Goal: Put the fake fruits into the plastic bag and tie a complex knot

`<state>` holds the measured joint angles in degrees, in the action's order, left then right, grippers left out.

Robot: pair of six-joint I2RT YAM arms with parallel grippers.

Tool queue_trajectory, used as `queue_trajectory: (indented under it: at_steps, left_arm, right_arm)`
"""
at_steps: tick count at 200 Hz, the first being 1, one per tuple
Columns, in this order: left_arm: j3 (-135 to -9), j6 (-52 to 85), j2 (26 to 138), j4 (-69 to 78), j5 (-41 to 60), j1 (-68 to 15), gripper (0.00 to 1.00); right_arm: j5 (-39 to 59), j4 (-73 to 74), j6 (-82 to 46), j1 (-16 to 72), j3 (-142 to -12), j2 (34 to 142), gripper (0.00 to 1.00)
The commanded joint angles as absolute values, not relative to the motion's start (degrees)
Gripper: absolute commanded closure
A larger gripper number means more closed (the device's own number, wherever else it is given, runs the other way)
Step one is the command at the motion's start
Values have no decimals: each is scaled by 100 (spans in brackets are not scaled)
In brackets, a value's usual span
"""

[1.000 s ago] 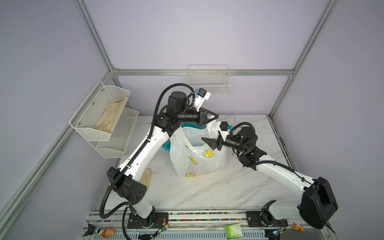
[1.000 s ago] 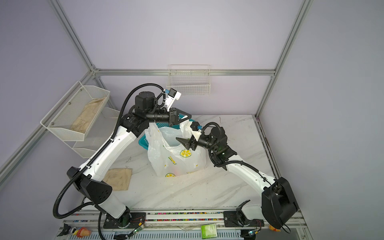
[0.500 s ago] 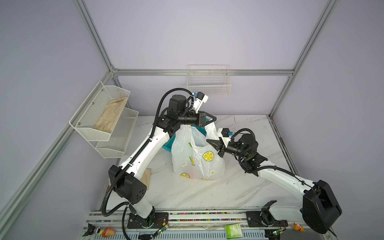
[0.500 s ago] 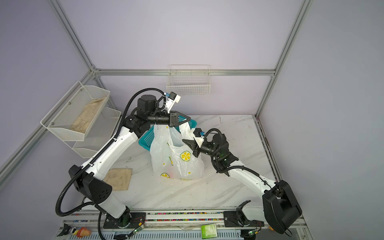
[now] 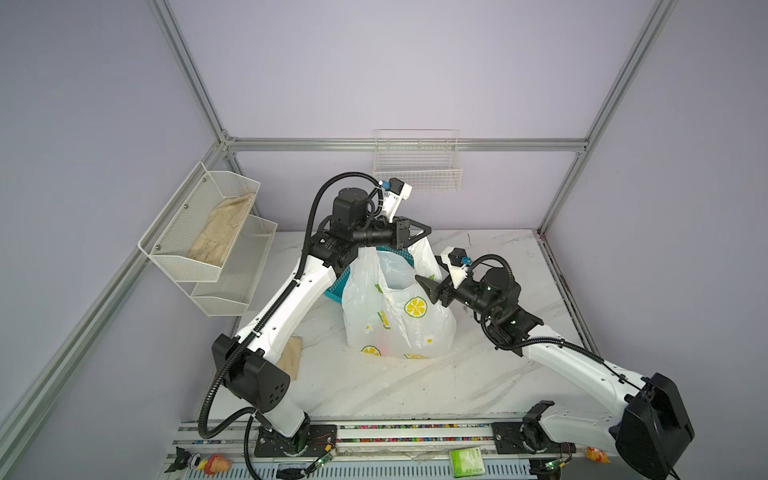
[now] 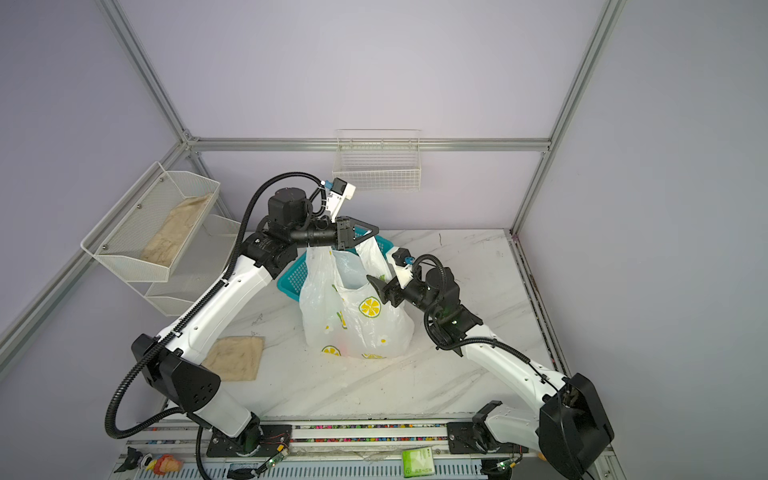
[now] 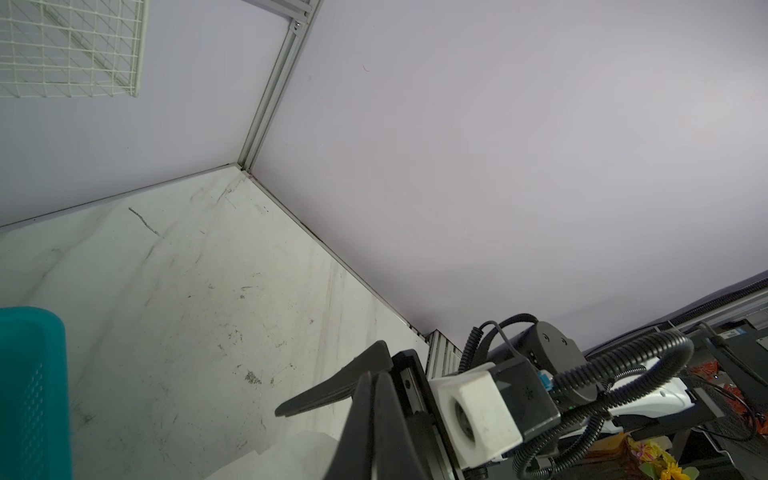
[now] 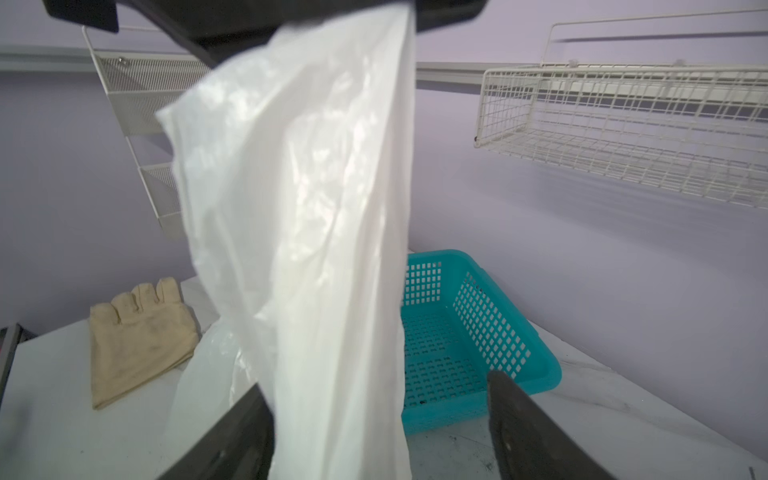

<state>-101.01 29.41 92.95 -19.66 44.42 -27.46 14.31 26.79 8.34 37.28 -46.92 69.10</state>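
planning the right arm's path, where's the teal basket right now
In both top views the teal basket sits on the table toward the back, left of centre, directly behind the plastic bag and partly hidden by it.

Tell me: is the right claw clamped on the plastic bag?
No; the right claw stands wide open, the plastic bag hanging between its fingers.

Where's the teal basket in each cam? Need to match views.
Top view: basket mostly hidden behind the bag.
Top view: same place, more of it shows.
Left wrist: one corner, cut off by the frame edge.
Right wrist: behind the hanging bag, mostly in sight.
Shared landmark: white wall rack.
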Motion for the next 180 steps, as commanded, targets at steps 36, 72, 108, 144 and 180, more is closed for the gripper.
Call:
queue_trajectory:
  at_steps: [36,72,108,144,180]
  left_arm:
    - [-9978,3137,9001,-1654,4153,-2878,100]
    - [-9944,3227,8957,-1636,4078,-2883,100]
    - [-9905,3295,8905,-1600,3978,-2883,100]
    - [-9888,3481,8834,-1564,3787,-2835,100]
    - [-9944,3605,8829,-1569,3656,-2634,100]
  right_arm:
    - [-1511,3558,970,4804,-5052,7226,15]
    - [-3116,3810,862,5209,-5485,7838,20]
    - [-4014,4367,775,5256,-5508,8368,32]
    - [-4375,4725,882,5242,-5280,8669,58]
    - [-3900,4437,746,5118,-4786,8529,78]
